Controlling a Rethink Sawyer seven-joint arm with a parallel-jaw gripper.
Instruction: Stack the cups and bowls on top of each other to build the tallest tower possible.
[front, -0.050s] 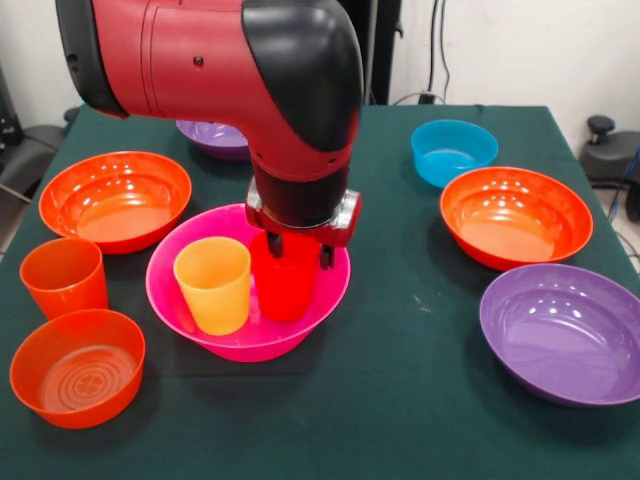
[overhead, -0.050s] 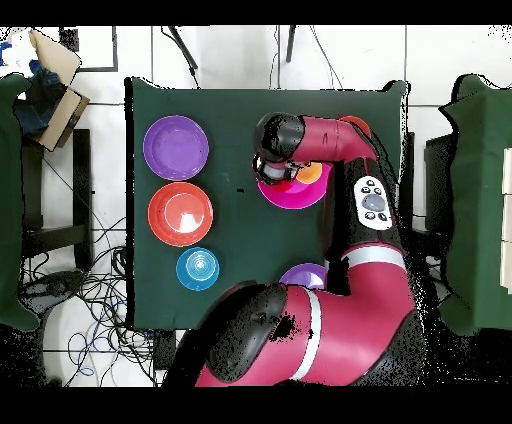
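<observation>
No writing seen; fingers (front, -0.050s: 298, 248) seemingly on red cup (front, -0.050s: 284, 290).

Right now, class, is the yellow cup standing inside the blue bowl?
No, the yellow cup stands upright in the pink bowl; the blue bowl is empty.

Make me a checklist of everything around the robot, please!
Surface: green table, covered with a cloth.
Job's things: pink bowl holds the yellow cup and red cup; orange cup and small orange bowl stand beside it; two wide orange bowls, two purple bowls and a blue bowl lie apart.
Clutter: nothing seen.
Grippers: gripper at the red cup; open.
Cables: wires on the floor.
Surroundings: cardboard box.
</observation>
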